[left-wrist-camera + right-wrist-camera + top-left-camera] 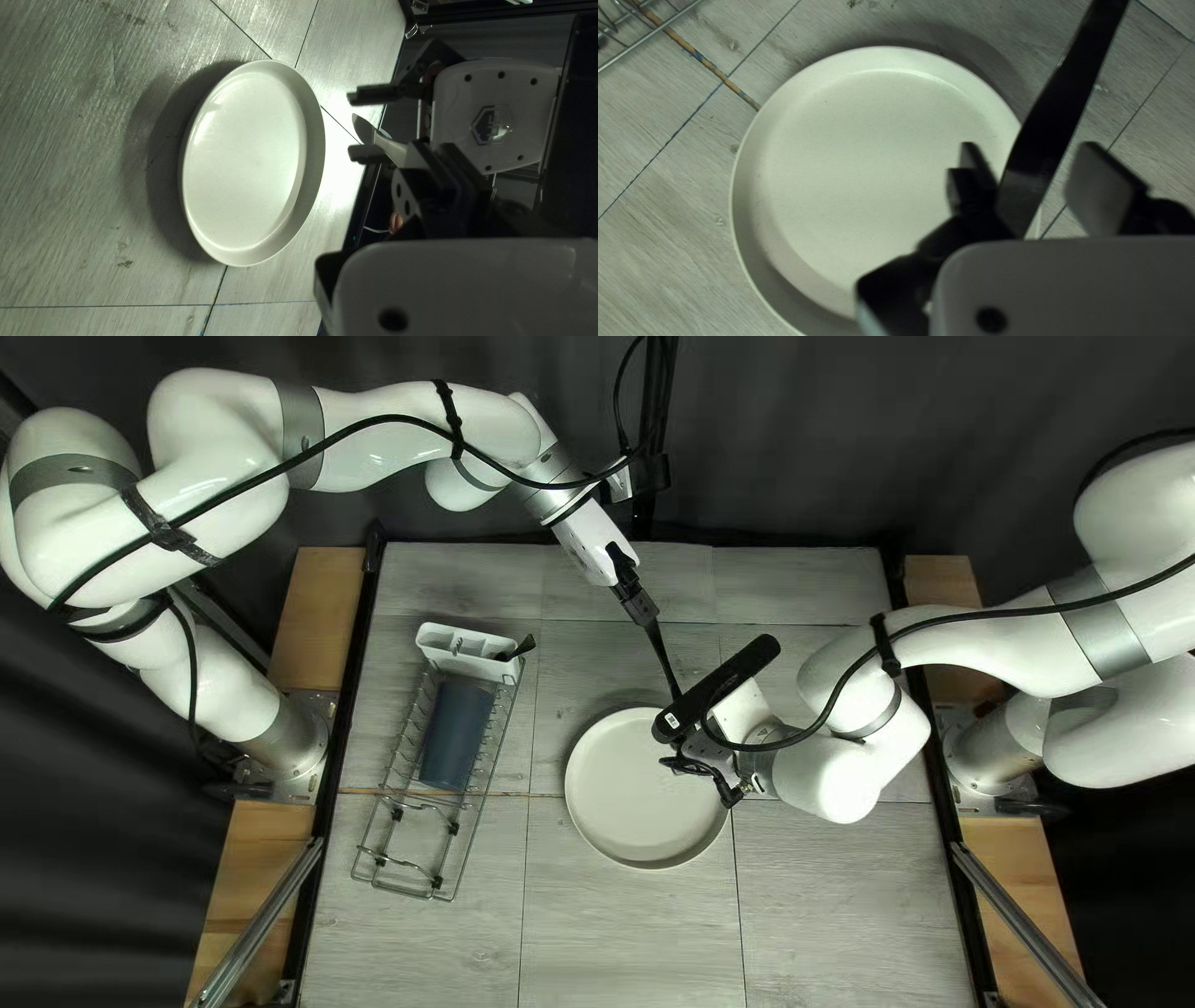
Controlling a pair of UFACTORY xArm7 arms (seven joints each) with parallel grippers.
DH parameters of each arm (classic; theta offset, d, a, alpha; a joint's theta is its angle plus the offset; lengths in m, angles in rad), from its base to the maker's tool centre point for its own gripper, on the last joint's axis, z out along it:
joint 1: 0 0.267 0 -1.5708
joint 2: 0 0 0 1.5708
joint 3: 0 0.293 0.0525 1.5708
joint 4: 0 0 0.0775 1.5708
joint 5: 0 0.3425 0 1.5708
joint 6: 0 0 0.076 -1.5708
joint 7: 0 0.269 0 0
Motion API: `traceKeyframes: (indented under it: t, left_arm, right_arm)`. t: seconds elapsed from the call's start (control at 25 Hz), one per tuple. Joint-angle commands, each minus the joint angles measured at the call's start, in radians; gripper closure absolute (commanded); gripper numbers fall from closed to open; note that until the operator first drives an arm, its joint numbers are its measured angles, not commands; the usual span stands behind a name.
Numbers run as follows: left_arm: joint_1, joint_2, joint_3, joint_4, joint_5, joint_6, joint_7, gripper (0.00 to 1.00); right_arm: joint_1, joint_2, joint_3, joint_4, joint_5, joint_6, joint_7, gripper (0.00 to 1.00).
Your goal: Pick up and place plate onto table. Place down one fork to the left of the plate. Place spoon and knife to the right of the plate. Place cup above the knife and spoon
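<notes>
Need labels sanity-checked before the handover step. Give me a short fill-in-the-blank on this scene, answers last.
The left hand is closed on a piece of cutlery, the ____. The right hand is ____, not shut. In the top left view, the wire rack stands to the ____ of the plate.
Missing words: knife; open; left.

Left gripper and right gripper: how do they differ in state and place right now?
- Left gripper is shut on the knife; right gripper is open, its fingers on either side of the blade, a gap showing at one.
- Left gripper is toward the table's far edge, beyond the plate; right gripper is over the plate's edge.

Shared: both are at the same raised knife.
</notes>
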Motion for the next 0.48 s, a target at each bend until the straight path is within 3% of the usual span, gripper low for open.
traceKeyframes:
  t: [0.04,0.12,0.16,0.2,0.36,0.48]
  left_arm:
    - [0.000,0.000,0.000,0.000,0.000,0.000,0.000,1.00]
    - [0.000,0.000,0.000,0.000,0.000,0.000,0.000,1.00]
    - [0.000,0.000,0.000,0.000,0.000,0.000,0.000,0.64]
    - [0.000,0.000,0.000,0.000,0.000,0.000,0.000,0.00]
    - [0.000,0.000,0.000,0.000,0.000,0.000,0.000,0.00]
    - [0.000,0.000,0.000,0.000,0.000,0.000,0.000,0.00]
  right_arm:
    - [0.000,0.000,0.000,0.000,0.000,0.000,0.000,0.89]
    - [0.000,0.000,0.000,0.000,0.000,0.000,0.000,0.84]
    - [0.000,0.000,0.000,0.000,0.000,0.000,0.000,0.82]
    - [0.000,0.000,0.000,0.000,0.000,0.000,0.000,0.81]
    - [0.000,0.000,0.000,0.000,0.000,0.000,0.000,0.72]
    - [0.000,0.000,0.000,0.000,0.000,0.000,0.000,0.79]
